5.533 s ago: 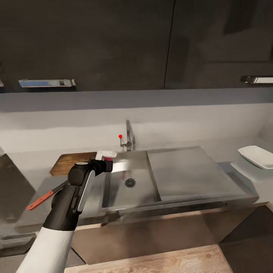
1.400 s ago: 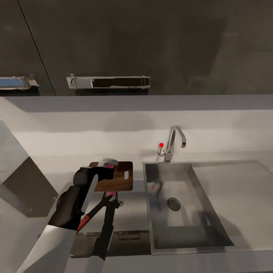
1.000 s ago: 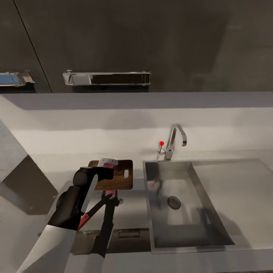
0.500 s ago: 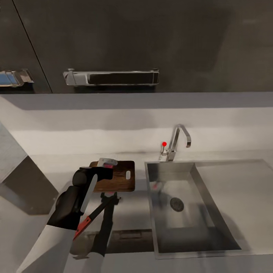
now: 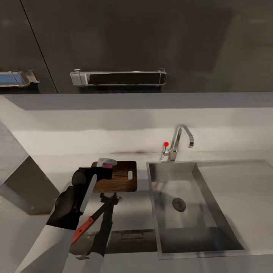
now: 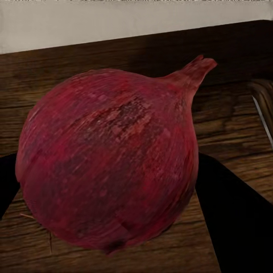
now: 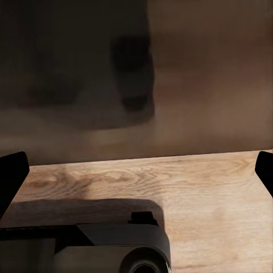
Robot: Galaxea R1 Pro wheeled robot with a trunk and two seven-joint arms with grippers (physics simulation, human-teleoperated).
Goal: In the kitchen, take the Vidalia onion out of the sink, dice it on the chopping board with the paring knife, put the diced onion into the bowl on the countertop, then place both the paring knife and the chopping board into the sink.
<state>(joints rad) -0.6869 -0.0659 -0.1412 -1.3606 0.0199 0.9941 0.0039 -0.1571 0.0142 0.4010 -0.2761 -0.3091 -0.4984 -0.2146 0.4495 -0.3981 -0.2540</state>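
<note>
My left gripper [image 5: 107,163] is shut on the Vidalia onion [image 5: 110,163], holding it at the far left corner of the chopping board [image 5: 120,179]. In the left wrist view the dark red onion [image 6: 108,170] sits between my dark fingers [image 6: 239,222], close over the wooden board [image 6: 227,131]; I cannot tell whether it touches. The paring knife [image 5: 93,218], with a red handle and dark blade, lies on the countertop [image 5: 132,212] in front of the board. The sink [image 5: 197,223] is to the right. My right gripper [image 7: 136,170] is open with nothing in it. The bowl is out of view.
A chrome tap [image 5: 179,141] with a red knob [image 5: 166,144] stands behind the basin. The flat drainboard [image 5: 242,189] extends right of it. Dark wall cabinets [image 5: 132,41] hang above. The right wrist view looks down at a wooden floor [image 7: 187,187].
The onion has gone from the sink to over the board in my left gripper. In the last second the camera shifted a little left; the gripper stayed shut.
</note>
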